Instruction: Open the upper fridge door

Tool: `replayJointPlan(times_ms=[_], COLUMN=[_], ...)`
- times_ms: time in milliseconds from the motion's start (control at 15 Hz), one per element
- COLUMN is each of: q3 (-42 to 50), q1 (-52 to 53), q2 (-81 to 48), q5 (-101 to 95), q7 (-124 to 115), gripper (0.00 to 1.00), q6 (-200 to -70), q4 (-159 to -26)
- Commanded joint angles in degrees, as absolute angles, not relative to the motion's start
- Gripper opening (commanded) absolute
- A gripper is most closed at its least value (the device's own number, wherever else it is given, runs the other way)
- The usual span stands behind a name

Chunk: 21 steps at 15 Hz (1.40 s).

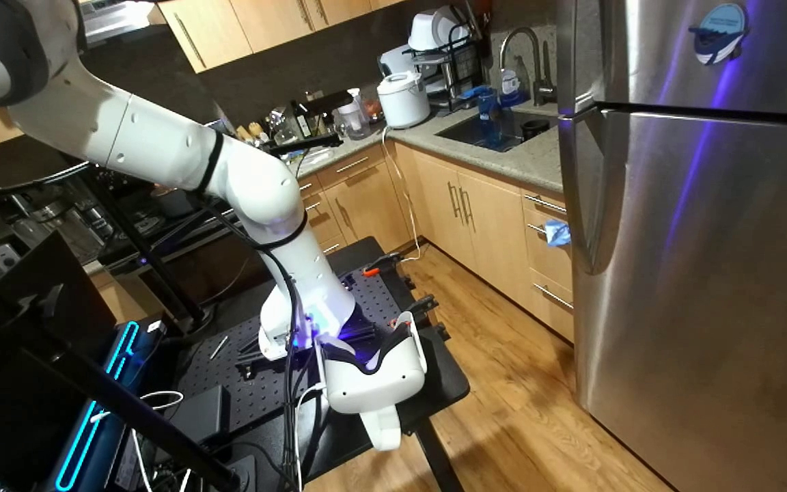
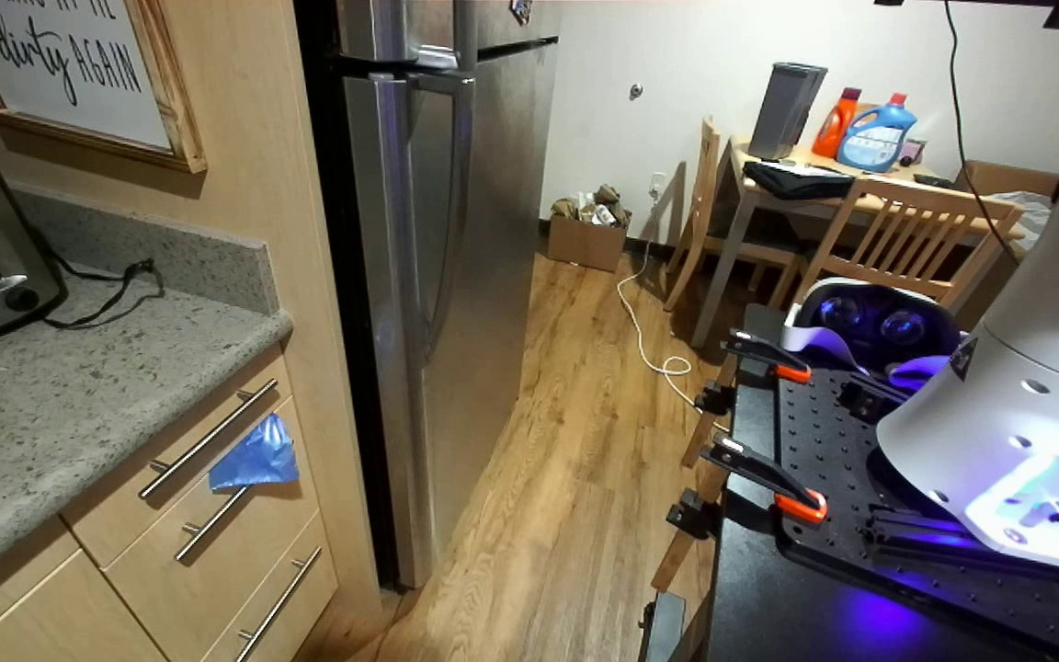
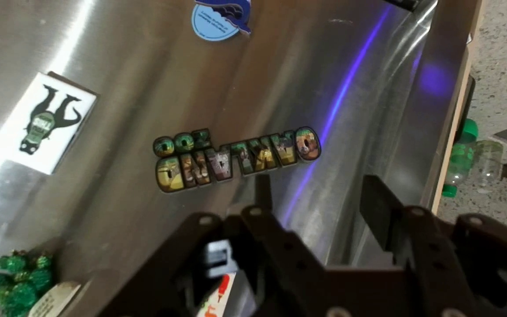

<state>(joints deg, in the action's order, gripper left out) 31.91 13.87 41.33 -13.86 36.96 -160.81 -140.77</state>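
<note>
The upper fridge door is stainless steel and shut, with a dark gap between it and the lower door. It also shows at the top of an exterior view. Its handle runs along the door's side edge, cut off by the frame top. In the wrist view, which looks upside down, the door's face fills most of the picture. My gripper is open and empty in front of the door, its fingers pointing at the surface near the side edge. The gripper is out of view in both exterior views.
An Oakland Zoo magnet, a white magnet and a green cactus magnet are on the door. A counter with bottles lies beyond its edge. A headset sits on the robot's table. Drawers stand beside the fridge.
</note>
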Motion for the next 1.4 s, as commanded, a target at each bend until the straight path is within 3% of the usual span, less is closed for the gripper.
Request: replayJointPlan(times_ms=[0, 133, 1333], q3=[30.43, 29.76, 32.62], q1=[13.03, 12.93, 22.08], q2=[43.75, 43.69, 33.45], q5=[-10.88, -9.80, 1.85], q7=[41.00, 41.58, 40.77], gripper=[0.88, 0.99, 1.00], q6=[-159.69, -160.25, -168.98], q4=[-141.71, -141.84, -141.94])
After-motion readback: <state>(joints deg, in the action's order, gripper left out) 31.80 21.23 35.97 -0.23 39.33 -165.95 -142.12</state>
